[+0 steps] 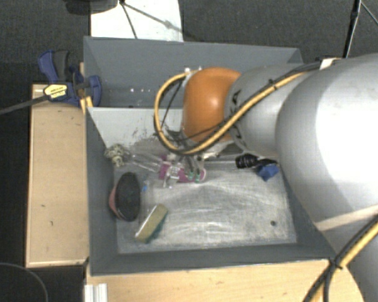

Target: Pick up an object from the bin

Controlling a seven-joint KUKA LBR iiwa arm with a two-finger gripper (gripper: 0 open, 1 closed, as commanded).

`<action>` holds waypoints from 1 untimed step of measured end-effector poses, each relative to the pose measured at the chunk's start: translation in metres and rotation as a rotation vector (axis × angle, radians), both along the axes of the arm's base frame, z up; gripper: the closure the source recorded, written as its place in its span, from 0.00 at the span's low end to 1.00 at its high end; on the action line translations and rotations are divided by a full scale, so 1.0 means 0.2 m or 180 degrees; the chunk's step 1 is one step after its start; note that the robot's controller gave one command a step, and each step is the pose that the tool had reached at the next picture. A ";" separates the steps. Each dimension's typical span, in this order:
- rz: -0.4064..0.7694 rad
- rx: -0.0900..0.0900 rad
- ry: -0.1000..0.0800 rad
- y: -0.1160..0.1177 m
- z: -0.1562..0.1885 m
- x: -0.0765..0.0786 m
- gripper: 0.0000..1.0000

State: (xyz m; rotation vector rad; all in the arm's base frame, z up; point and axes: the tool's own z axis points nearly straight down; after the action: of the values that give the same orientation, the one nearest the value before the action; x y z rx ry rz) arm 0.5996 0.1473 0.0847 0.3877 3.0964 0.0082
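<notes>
So the pincer (188, 168) is down low in the back-middle of the bin (239, 225), right over a small pink and clear thing (175, 172) lying there. I honestly can't tell if it's open or closed, since the orange cover (205, 102) and the cables (167, 128) block the view.

My worries: that little thing looks light and partly see-through, so it could easily skate away or tip instead of getting caught. The back wall slopes down close behind it, so a grab that lands a bit off might scrape metal. A pale knobbly thing (116, 155) sits just to its left and could get nudged too.

The bin floor is scuffed bare metal, probably slippery. There's plenty of room in front and to the right. A dark oval thing (126, 197) and a yellow-green block (151, 223) sit front-left, and a black and blue thing (258, 166) lies off to the right.
</notes>
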 end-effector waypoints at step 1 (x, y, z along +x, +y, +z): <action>0.0009 -0.0008 0.0057 0.00 0.06 0.00 1.00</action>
State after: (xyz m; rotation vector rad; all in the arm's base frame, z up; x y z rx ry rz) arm 0.6006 0.1469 0.0970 0.3853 3.1142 0.0008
